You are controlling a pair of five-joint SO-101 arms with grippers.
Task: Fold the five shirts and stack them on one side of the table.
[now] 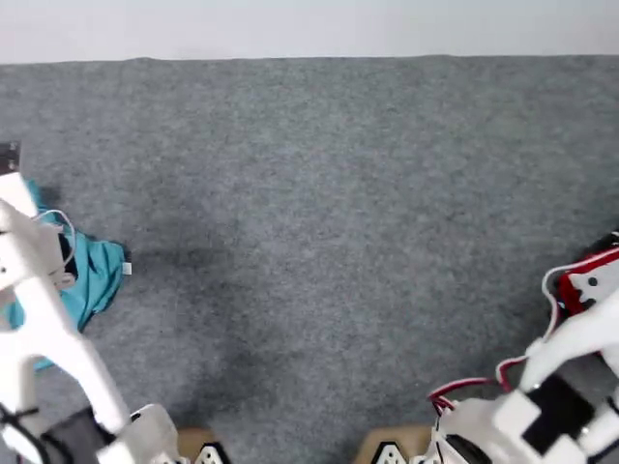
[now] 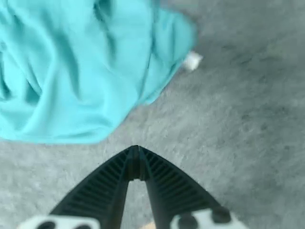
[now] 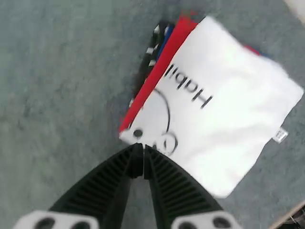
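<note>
The bench (image 1: 319,193) lies open across its middle. The stack (image 3: 151,52) sits at one side edge. On top is the white shirt (image 3: 224,109), a squarely folded rectangle with black print and a small tag (image 3: 280,135). A red shirt (image 3: 164,57) peeks out beneath. Well apart from the stack, at the opposite edge, the teal shirt (image 2: 71,71) lies crumpled, its long axis unclear. The left claw (image 2: 135,164) is closed and empty just beside it. The right claw (image 3: 138,160) is closed and empty over the stack's corner.

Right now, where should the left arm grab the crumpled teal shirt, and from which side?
Probably the corner of the teal shirt by the white tag: it juts onto open mat, clear of the bunched folds. Come down with the left gripper from the table-centre side; its jaws are shut now, so open first.
</note>
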